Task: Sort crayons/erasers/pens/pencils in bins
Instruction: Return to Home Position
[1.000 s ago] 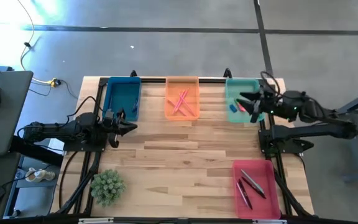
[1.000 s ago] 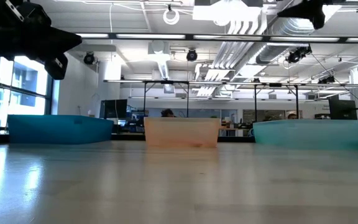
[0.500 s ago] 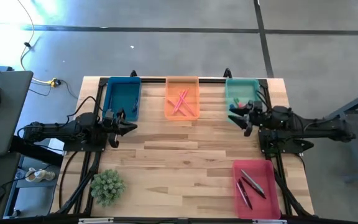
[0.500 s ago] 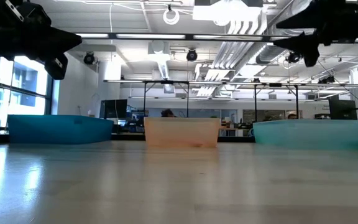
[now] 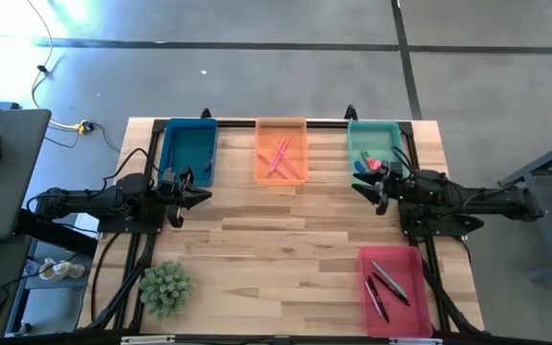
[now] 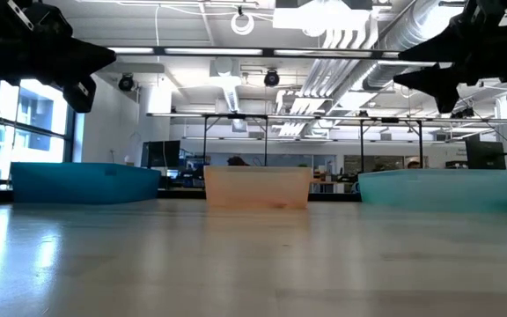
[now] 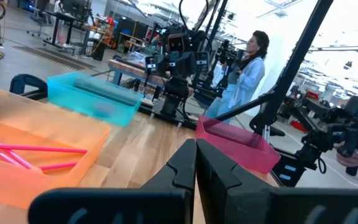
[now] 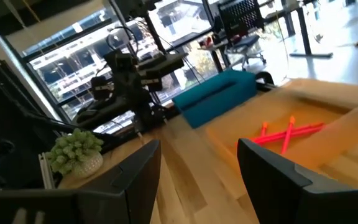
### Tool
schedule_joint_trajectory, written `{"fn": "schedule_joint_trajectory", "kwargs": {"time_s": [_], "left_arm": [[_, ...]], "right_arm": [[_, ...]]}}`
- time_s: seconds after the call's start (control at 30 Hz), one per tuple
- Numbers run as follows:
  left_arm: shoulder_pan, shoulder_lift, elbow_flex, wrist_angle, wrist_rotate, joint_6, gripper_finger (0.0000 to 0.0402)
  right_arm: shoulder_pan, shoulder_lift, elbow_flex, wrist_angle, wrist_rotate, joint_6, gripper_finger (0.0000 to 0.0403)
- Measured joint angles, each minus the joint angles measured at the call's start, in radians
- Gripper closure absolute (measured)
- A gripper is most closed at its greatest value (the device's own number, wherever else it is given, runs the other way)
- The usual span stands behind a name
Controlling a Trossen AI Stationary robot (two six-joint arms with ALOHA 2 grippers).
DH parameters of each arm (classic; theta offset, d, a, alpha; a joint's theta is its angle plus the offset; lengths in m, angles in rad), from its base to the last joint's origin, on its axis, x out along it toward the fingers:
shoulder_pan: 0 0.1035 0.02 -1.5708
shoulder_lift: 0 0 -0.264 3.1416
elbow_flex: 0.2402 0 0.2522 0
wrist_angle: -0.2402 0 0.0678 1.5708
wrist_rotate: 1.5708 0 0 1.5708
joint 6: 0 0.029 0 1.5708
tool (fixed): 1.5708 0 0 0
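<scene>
Right end effector [image 5: 368, 189] pulled back off teal-green bin [image 5: 377, 134], half open, empty; left end effector [image 5: 199, 195] clenched, w/ nothing.

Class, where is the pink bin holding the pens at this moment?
In the high view, the pink bin holding the pens sits at the table's lower right corner, just below the right arm, with the green bin above that arm.

Table [image 5: 286, 240]: pale wood planks, streaked grain. Along the 12 o'clock edge: dark blue bin [image 5: 188, 144] at 11 o'clock; orange bin [image 5: 295, 134] at 12, holding salmon-pink sticks [image 5: 278, 156]; teal-green bin [image 5: 372, 137] at 1 o'clock, holding blue and red-pink erasers [image 5: 360, 165]. At 5 o'clock, red-pink bin [image 5: 415, 316] with dark and grey pens [image 5: 383, 287]. At 7 o'clock, green plant [image 5: 166, 287].
</scene>
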Motion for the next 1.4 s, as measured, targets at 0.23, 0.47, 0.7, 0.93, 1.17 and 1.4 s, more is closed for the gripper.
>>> {"fn": "schedule_joint_trajectory", "kwargs": {"time_s": [0.23, 0.47, 0.7, 0.93, 1.17, 1.4], "left_arm": [[0.0, 0.0, 0.0, 0.0, 0.0, 0.0, 0.0401], [0.0, 0.0, 0.0, 0.0, 0.0, 0.0, 0.0401], [0.0, 0.0, 0.001, 0.0, 0.0, 0.0, 0.0401], [0.0, 0.0, 0.001, 0.0, 0.0, 0.0, 0.0401], [0.0, 0.0, 0.001, 0.0, 0.0, 0.0, 0.0401], [0.0, 0.0, 0.001, 0.0, 0.0, 0.0, 0.0401]], "right_arm": [[0.0, -0.05, -0.007, -0.028, -0.036, -0.05, 0.0199], [0.0, -0.087, -0.077, 0.014, -0.077, -0.025, 0.0199], [0.0, -0.147, -0.118, 0.009, -0.065, -0.036, 0.0199], [0.0, -0.241, -0.13, -0.028, -0.057, -0.075, 0.0199], [-0.012, -0.223, -0.129, -0.05, 0.006, -0.085, 0.0199], [-0.018, -0.223, -0.129, -0.051, 0.008, -0.077, 0.0199]]}}
